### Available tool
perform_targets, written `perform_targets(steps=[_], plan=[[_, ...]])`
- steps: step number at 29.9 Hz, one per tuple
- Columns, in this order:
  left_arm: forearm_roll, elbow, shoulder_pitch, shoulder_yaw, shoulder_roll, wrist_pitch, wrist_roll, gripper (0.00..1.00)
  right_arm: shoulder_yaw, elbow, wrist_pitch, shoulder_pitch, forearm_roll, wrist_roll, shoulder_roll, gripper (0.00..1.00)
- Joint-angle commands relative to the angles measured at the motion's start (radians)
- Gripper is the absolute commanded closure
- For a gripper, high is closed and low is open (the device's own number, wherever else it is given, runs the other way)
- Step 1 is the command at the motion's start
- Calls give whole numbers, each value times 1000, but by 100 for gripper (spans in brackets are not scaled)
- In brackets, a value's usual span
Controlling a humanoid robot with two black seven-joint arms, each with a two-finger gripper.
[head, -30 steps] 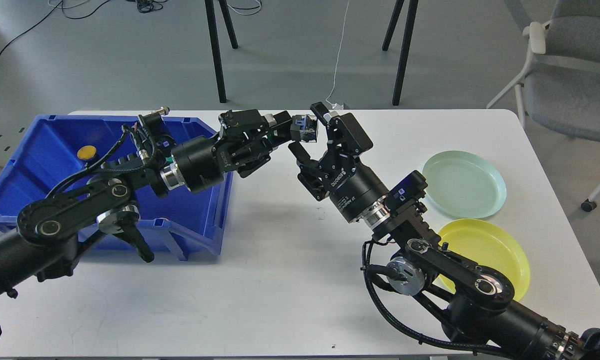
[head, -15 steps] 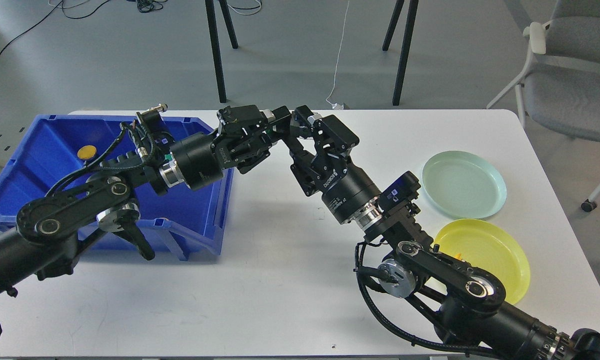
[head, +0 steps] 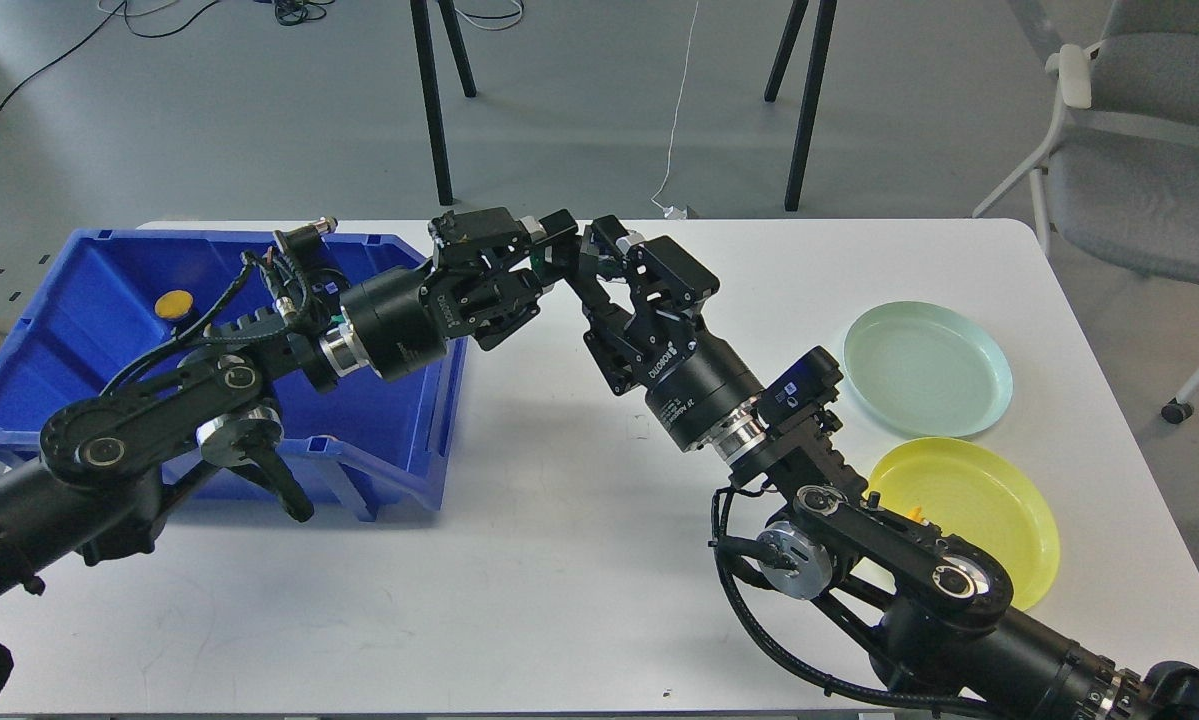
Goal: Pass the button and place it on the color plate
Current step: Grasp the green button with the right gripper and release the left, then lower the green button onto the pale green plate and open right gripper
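Observation:
My left gripper point(head: 557, 248) reaches to the right from over the blue bin point(head: 79, 330) and is shut on a small green button, which is hidden between the two grippers. My right gripper point(head: 587, 262) comes up from the lower right. Its two fingers point(head: 607, 232) stand on either side of the left fingertips and the button. I cannot tell whether they press on it. A pale green plate point(head: 927, 368) and a yellow plate point(head: 969, 515) lie on the white table point(head: 559, 560) at the right.
A yellow button point(head: 173, 303) lies in the blue bin at the left. A small orange thing point(head: 914, 513) shows on the yellow plate beside my right arm. Chair and stand legs are beyond the table's far edge.
My right gripper has moved left and closed in around the button held by the left gripper. The button, visible one second ago, is now hidden between the fingers. The left arm barely moved.

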Motion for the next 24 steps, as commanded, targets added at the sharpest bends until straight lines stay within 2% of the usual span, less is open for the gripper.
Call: perform_targets(steps=[1,4,9,14,19,24], plan=[[-12,4,-3,-3,-4,-1,-4,3,2,3,-4,-8,1,-1,-14,99],[-12,12,-3,-3,-6,-1,-4,2,14,26,-16,-24,1,-1,-53,99],[-12,17,-3,-3,-6,-1,-4,2,90,101,-21,-92,8,-1,-204,99],[-12,23,-3,-3,-10,-1,-4,2,188,143,-19,-190,3,-1,-414,99],[-14,23,-3,-3,-15,-1,-4,2,219,35,-63,-239,-9,-1,-583,99],[-14,26,-3,-3,-17,-1,-4,2,180,-133,-136,-235,-57,-1,-599,99]])
